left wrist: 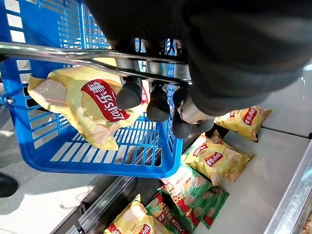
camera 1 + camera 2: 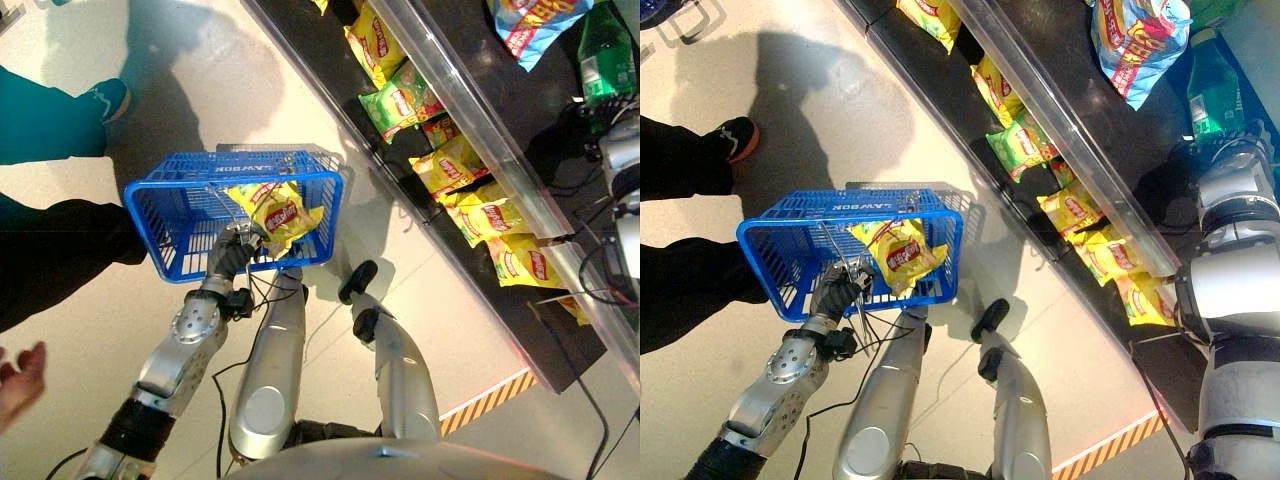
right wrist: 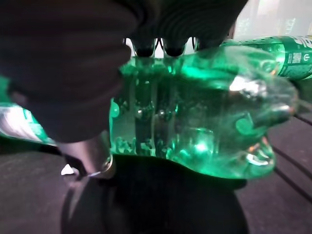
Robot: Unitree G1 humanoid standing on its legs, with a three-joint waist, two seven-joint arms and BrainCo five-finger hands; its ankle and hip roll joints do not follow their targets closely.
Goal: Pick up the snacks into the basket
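The left hand point(image 2: 232, 258) curls its fingers point(image 1: 129, 93) round the metal handle point(image 1: 58, 53) of the blue plastic basket point(image 2: 180, 215), where a yellow crisp packet point(image 2: 278, 213) lies. The right hand point(image 3: 73, 68) wraps its fingers round a green plastic bottle point(image 3: 200, 117) at far right. More yellow and green snack bags point(image 2: 480, 215) line the dark shelf point(image 2: 320, 70).

place: shop | evidence: shelf point(image 2: 520, 300) stocked with snack bags point(image 2: 449, 165), blue shopping basket point(image 2: 180, 215)

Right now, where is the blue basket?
The blue basket hangs over the floor on the robot's left, its metal handle hooked by the left hand, one yellow snack bag inside.
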